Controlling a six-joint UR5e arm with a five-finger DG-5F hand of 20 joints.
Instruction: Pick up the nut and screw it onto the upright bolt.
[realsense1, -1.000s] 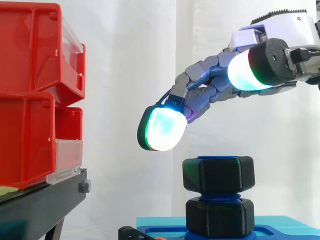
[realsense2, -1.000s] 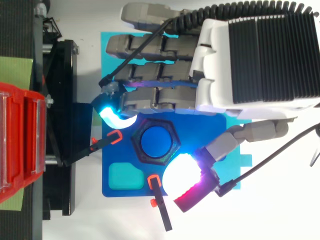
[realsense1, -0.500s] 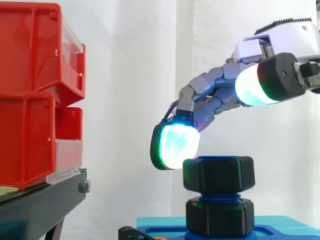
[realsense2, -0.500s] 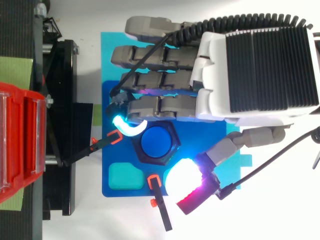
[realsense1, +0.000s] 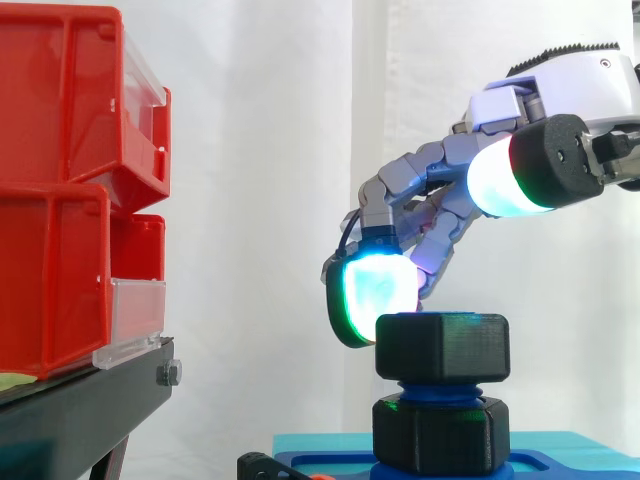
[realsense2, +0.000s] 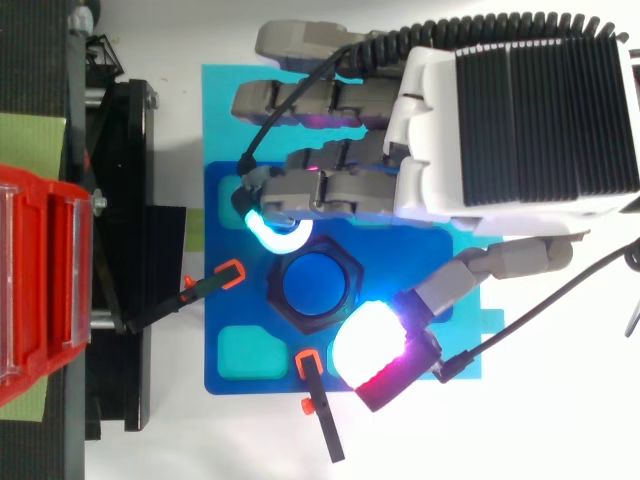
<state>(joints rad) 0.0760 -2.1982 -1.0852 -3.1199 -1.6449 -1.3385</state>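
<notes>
Bins (realsense1: 60, 190), red, stacked on a black stand (realsense1: 80, 410) at nine o'clock of the work. Next in size, the hand (realsense2: 500, 110), reaching in from three o'clock in the side view, spread wide and holding nothing. Below it, a blue base plate (realsense2: 230, 370) carrying a lower black nut (realsense1: 438, 435) and the upright bolt (realsense2: 312, 285). Smaller, the nut (realsense1: 442, 347), seated on the bolt's top above the lower one. Judged from that: pick-up done, screwing down in hand.

From above, one glowing fingertip (realsense1: 370, 295) at eleven o'clock of the nut, thumb pad (realsense2: 370, 350) at five o'clock, nut between them. From the side, fingertip level with the nut's upper edge, perhaps touching it, though hard to tell; thumb pad well above. Next move, by judgement: lower the thumb, pinch across the flats, then twist.
</notes>
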